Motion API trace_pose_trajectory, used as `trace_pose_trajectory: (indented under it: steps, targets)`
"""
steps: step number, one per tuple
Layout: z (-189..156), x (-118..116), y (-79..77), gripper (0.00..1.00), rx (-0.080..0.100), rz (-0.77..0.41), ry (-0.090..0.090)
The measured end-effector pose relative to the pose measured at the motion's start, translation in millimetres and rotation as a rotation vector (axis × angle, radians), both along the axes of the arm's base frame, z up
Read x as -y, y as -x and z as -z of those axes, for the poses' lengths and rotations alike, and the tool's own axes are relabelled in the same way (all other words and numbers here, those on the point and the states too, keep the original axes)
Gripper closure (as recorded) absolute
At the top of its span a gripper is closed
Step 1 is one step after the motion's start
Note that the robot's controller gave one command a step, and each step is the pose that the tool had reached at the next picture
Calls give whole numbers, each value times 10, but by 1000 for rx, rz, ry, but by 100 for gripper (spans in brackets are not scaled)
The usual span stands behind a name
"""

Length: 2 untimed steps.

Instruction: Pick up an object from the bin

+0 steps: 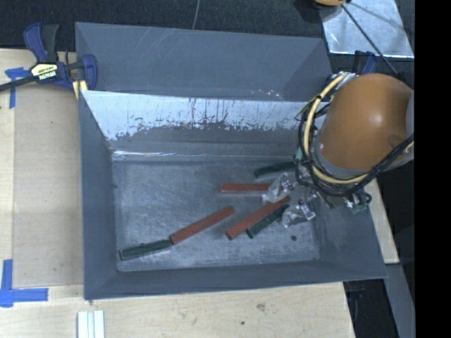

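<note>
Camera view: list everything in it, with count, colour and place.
bin: 1, grey metal, middle of the view.
red sticks: 3, red-brown; one long and slanted at mid-floor, one level right of centre, one slanted below that.
green sticks: 3, dark green; one at front left, end to end with the long red one, one beside the right slanted red one, one near the back right.
arm: 1, orange cover, reaching in from the right.
end effector: 1, silver, over the right-hand sticks.
</note>
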<state>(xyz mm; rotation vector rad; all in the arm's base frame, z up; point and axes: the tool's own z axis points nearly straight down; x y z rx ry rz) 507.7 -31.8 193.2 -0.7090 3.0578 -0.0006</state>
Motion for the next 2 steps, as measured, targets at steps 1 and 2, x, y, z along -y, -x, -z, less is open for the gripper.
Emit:
trace_pose_trajectory:
  steps: [1,2]
  targets:
    - [0,0,0,100,0,0,0]
    - [-239,53,16,100,-5,-83,-1]
